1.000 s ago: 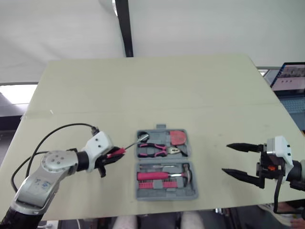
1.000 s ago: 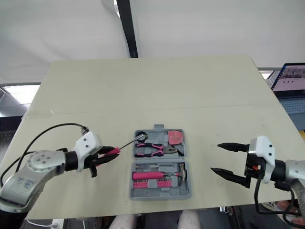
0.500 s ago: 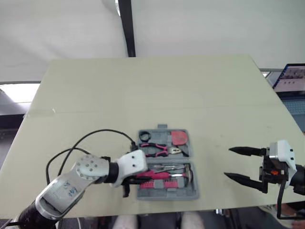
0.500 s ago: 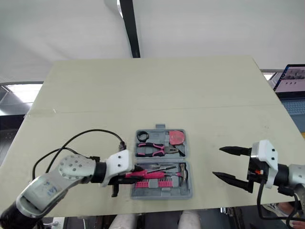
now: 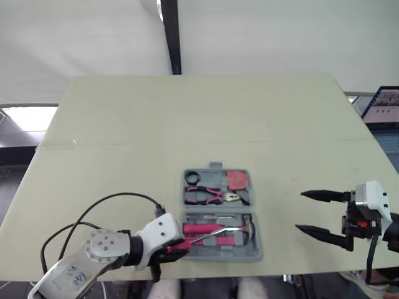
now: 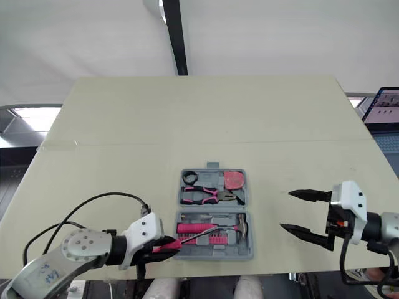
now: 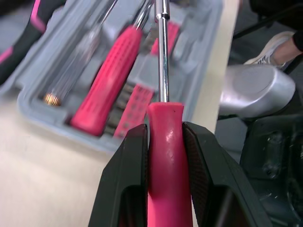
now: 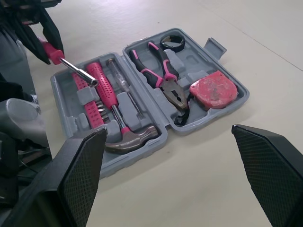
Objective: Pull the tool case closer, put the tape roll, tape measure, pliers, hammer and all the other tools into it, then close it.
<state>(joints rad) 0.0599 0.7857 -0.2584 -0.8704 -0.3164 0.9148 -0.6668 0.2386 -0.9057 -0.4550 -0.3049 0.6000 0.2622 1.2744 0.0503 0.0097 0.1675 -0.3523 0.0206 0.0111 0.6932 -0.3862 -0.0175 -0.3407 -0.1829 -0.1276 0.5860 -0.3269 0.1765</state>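
Left pincer (image 5: 168, 250) pulled back toward near worktop (image 5: 187, 124) edge, clamped on pink screwdriver (image 8: 75, 71), shaft tip over open tool case (image 5: 218, 209), near half, right pincer (image 5: 300, 211) wide, right of case.

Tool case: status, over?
Left gripper shut on screwdriver, tip over case's near half. Right gripper open, apart on case's right. Tool case open; pliers, hammer inside. Nothing blocking.

The left arm (image 5: 100, 265) lies along the near edge of the table (image 5: 187, 124), by its left corner, and points right. The left gripper (image 5: 169, 250) is clamped on the pink handle of a screwdriver (image 7: 164, 142). By the near right corner, the right gripper (image 5: 299, 212) points left, its fingers (image 5: 324, 195) wide apart.
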